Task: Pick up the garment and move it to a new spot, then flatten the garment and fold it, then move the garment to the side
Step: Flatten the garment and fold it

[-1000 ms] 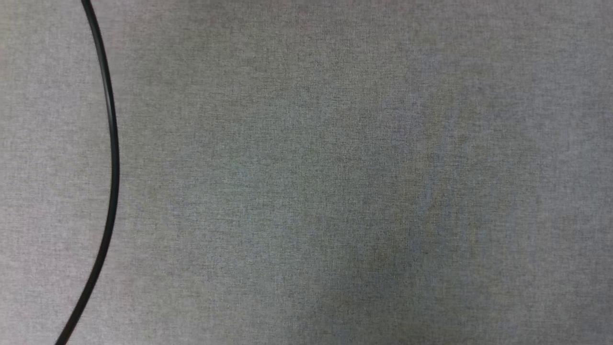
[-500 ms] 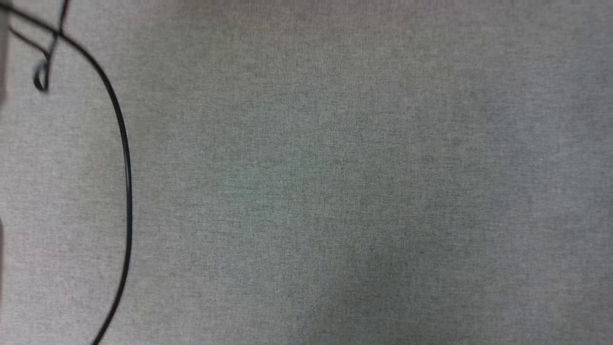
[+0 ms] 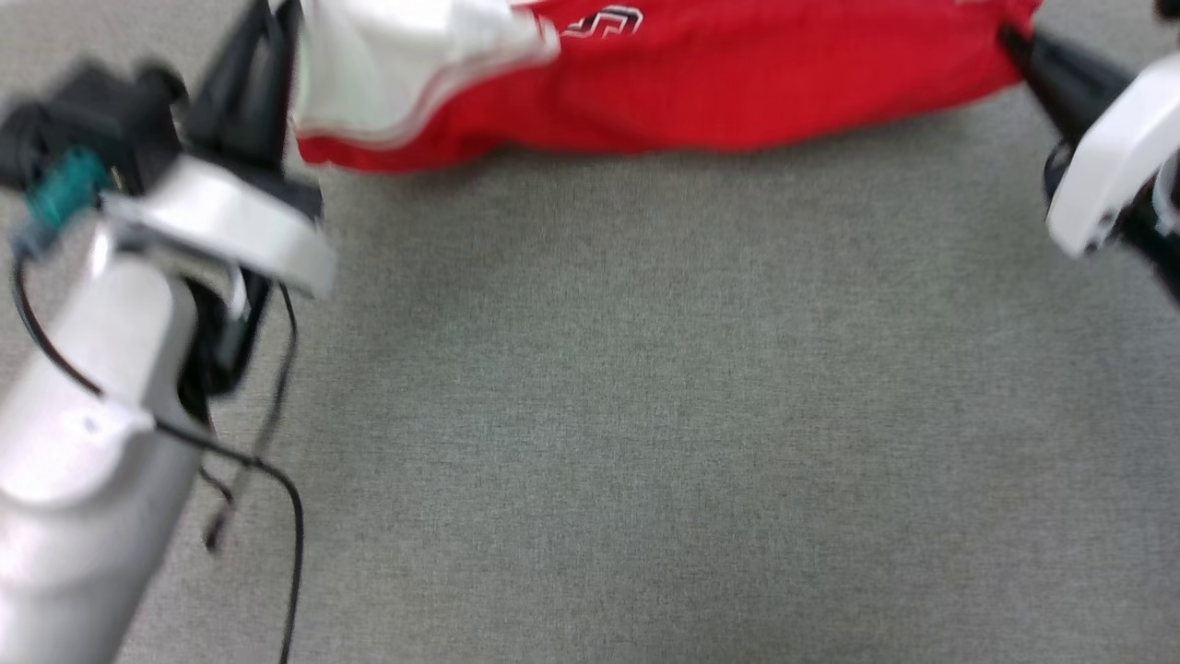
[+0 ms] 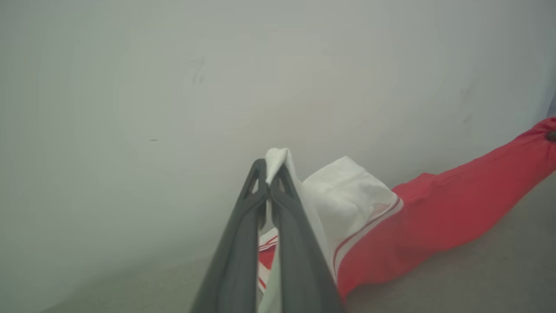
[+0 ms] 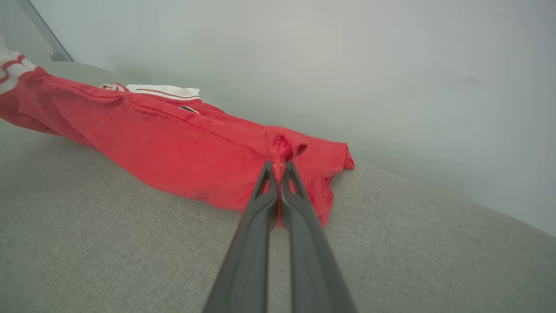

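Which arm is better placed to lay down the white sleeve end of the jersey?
Left. The left gripper is shut on the white sleeve panel of the garment; the right gripper pinches the opposite red end.

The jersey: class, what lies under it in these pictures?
Grey cloth surface shows below the jersey, whose ends the left gripper and right gripper pinch. The patch directly beneath its sagging middle is covered.

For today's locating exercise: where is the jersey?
Along the head view's top edge, the garment stretches between the left gripper and right gripper, each pinching an end.
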You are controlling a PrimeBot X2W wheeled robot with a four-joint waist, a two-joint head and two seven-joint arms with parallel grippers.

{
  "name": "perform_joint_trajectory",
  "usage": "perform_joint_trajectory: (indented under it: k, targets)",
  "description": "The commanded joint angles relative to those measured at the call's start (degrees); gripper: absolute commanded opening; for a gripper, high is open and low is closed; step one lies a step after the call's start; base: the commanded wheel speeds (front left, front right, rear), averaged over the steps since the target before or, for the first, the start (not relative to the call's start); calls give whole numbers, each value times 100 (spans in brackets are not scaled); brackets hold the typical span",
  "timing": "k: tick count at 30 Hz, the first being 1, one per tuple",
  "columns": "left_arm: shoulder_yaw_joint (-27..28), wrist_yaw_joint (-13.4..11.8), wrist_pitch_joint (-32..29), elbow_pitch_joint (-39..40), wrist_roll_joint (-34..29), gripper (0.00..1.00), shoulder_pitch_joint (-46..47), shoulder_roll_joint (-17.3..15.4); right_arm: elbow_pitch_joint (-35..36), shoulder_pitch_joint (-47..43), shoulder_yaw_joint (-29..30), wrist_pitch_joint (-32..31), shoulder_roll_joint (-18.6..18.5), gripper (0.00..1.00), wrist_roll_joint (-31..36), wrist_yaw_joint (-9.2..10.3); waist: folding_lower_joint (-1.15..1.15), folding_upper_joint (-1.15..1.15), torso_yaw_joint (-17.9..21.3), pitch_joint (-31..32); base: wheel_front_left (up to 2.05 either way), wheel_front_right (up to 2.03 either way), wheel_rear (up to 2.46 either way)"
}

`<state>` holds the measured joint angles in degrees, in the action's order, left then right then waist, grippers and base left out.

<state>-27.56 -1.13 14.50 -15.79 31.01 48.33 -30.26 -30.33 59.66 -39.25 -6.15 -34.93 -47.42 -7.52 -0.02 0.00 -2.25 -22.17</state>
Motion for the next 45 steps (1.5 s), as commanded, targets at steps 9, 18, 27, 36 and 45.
perform_joint_trajectory:
  k: [9,18,27,36,45]
  targets:
    - [-95,-495,-151,971,460,0,-2225,-198,369,-1611,-210,-2,-185,0,-299,7,2,0,80,892,0,0,0]
    - [-285,-722,-317,1324,949,0,-3897,-262,649,-2966,-333,-78,-313,0,-461,7,2,0,65,1512,0,0,0]
    - [-280,-791,-391,1573,1537,0,-5233,-459,970,-4167,-292,-166,-611,0,-493,7,2,0,48,2061,0,0,0]
    - [-305,-863,-586,2019,2037,0,-6292,-669,1403,-5266,25,-267,-930,0,-596,7,2,0,-24,2299,0,0,0]
    - [-390,-778,-590,2089,1900,0,-6157,-751,1756,-5805,633,-280,-837,0,-639,7,2,0,-66,2277,0,0,0]
